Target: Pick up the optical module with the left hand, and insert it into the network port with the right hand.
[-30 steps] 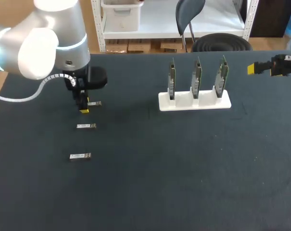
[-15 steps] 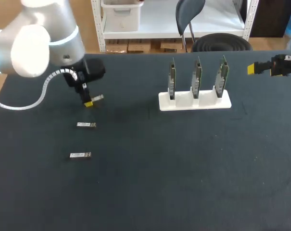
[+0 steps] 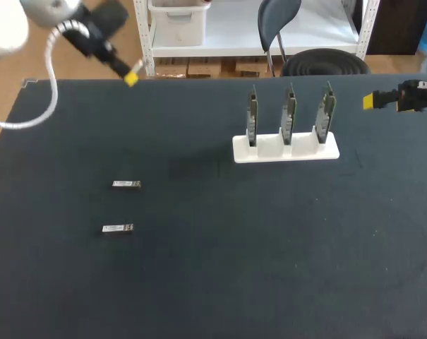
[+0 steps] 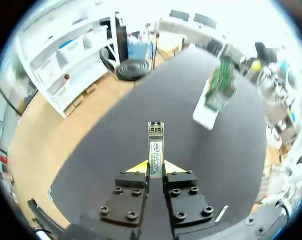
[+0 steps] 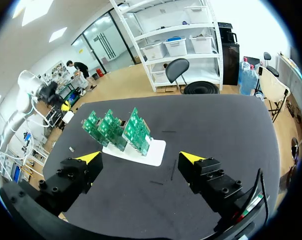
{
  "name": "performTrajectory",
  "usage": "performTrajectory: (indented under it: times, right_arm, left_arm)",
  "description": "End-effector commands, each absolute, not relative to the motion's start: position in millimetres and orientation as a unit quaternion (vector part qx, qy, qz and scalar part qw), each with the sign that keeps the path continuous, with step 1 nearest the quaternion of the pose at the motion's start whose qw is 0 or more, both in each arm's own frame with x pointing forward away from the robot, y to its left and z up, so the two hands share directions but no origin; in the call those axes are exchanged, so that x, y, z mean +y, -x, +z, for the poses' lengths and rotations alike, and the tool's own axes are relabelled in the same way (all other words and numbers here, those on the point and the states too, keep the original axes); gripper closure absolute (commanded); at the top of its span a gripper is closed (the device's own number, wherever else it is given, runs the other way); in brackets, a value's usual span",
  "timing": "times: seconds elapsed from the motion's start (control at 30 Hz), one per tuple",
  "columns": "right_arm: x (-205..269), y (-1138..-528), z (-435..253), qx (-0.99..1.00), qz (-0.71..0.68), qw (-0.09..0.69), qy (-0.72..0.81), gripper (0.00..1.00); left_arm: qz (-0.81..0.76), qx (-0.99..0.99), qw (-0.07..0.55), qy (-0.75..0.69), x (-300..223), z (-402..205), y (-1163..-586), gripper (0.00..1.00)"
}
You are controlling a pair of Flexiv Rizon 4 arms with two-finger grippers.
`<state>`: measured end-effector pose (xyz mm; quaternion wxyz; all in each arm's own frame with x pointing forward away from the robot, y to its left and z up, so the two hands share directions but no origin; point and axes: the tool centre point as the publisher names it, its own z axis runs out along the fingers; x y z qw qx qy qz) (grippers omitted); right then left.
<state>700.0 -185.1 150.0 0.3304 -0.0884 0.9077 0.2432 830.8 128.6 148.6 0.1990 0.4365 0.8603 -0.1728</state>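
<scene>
Head view shows my left hand (image 3: 130,78) high over the far left corner of the counter (image 3: 213,282), its arm cut off at the edge; left wrist view has its fingers pinching the optical module (image 4: 155,142), which juts out ahead; my right hand (image 3: 369,101) hangs at the far right, fingers spread wide on nothing; a white holder (image 3: 285,150) carries three upright green boards (image 3: 289,111); their network ports are too small to make out; two spare modules (image 3: 126,184) (image 3: 117,229) lie on the counter.
</scene>
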Motion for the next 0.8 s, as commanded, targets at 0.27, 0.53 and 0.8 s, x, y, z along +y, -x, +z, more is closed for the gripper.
performTrajectory:
  times: [0.27, 0.53, 0.8]
  right_arm:
    - [-185.1, -700.0, 150.0, 0.908, 0.243, 0.33, 0.088, 0.0]
    - [-185.1, -700.0, 150.0, 0.908, 0.243, 0.33, 0.088, 0.0]
    - [-185.1, -700.0, 150.0, 0.908, 0.243, 0.33, 0.088, 0.0]
  left_arm:
    - [-0.386, 0.7, 0.539, -0.264, 109.1, 247.4, -799.0, 1.0]
    - [-0.43, 0.688, 0.523, -0.262, 65.6, 240.7, -803.8, 1.0]
    - [-0.456, 0.657, 0.515, -0.308, 25.6, 241.1, -797.0, 1.0]
